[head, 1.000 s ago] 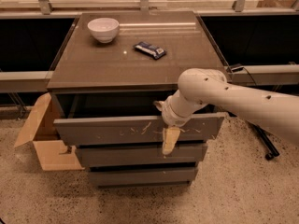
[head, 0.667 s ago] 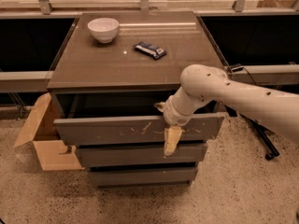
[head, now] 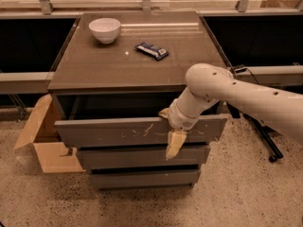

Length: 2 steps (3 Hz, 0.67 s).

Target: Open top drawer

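Barely shifted, the gripper (head: 173,138) hangs over the top drawer's (head: 118,131) front below the bench's (head: 94,74) front edge; grip unclear.

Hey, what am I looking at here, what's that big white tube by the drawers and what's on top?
The white tube is a robot's arm, seen by one camera looking down from in front. Its gripper sits at the upper edge of the top drawer, which stands partly pulled out. On the cabinet top lie a white bowl and a dark wrapped bar. An open cardboard box stands on the floor beside the cabinet. The gripper carries no loose object.
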### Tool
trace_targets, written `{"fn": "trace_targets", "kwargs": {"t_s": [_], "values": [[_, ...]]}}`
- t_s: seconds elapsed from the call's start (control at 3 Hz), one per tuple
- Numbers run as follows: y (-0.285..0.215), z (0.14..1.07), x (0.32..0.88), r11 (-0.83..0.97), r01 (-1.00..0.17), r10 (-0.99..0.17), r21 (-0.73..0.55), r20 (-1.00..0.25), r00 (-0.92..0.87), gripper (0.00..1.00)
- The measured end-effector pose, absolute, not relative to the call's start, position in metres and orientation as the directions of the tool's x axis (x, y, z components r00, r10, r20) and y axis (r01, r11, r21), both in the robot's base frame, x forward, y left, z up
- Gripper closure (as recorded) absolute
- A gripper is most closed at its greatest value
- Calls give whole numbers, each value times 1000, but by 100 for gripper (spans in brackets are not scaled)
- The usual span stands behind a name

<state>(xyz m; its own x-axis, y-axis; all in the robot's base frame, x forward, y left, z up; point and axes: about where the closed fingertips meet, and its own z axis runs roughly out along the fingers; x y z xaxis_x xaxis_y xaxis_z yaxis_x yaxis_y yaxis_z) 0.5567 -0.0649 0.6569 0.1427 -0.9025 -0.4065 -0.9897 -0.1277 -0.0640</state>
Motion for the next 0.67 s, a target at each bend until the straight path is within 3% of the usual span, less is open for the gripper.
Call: {"fn": "trace_targets", "kwargs": {"t_s": [0.67], "values": [[-52, 676, 514, -163, -986, -897, -20, -413, 156, 65]]}}
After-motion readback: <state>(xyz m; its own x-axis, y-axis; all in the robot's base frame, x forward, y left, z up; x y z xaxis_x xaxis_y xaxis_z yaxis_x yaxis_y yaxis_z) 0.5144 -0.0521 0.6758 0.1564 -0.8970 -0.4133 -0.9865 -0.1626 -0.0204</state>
